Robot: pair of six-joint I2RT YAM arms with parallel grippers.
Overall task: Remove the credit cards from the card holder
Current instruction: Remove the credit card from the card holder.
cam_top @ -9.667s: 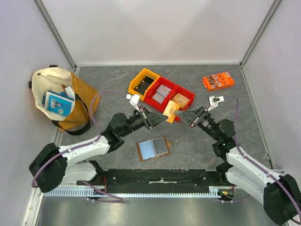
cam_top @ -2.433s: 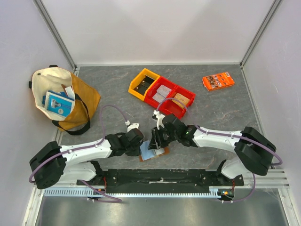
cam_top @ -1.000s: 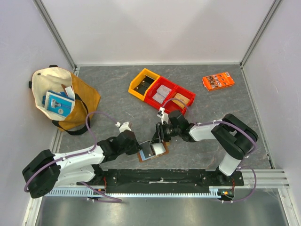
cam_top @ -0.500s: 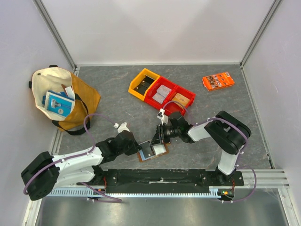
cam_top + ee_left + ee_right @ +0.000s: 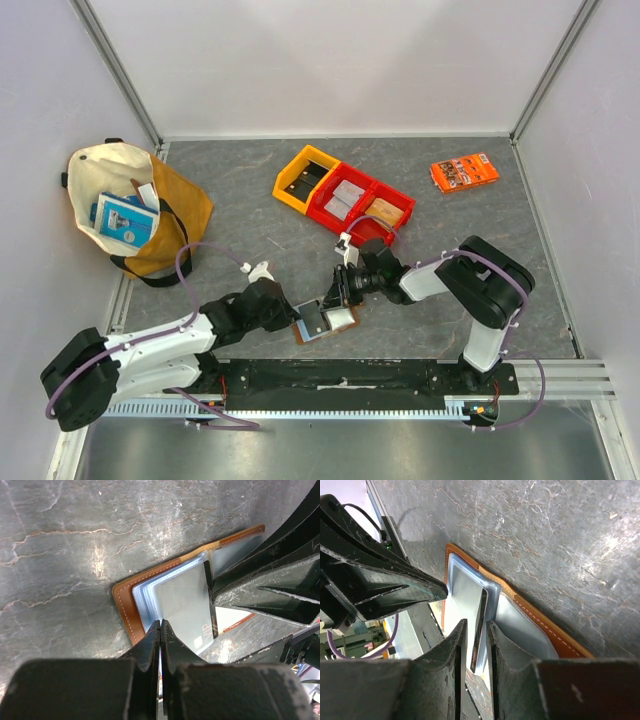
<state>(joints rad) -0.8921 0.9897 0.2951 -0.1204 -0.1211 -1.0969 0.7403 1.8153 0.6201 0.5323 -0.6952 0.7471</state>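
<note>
The card holder (image 5: 340, 318) lies open on the table (image 5: 240, 200) near the front edge, long axis left to right, the right end slightly farther away. The left gripper (image 5: 297, 318) is at its left end, the right gripper (image 5: 335, 297) at its far side.

Left wrist: fingers pressed together, tips on the holder's edge beside a grey card (image 5: 182, 605).

Right wrist: jaws narrowly apart around the card's raised edge; whether they pinch it, I cannot tell.

Pale walls (image 5: 330, 60) enclose a grey, seemingly stone tabletop (image 5: 450, 220).
</note>
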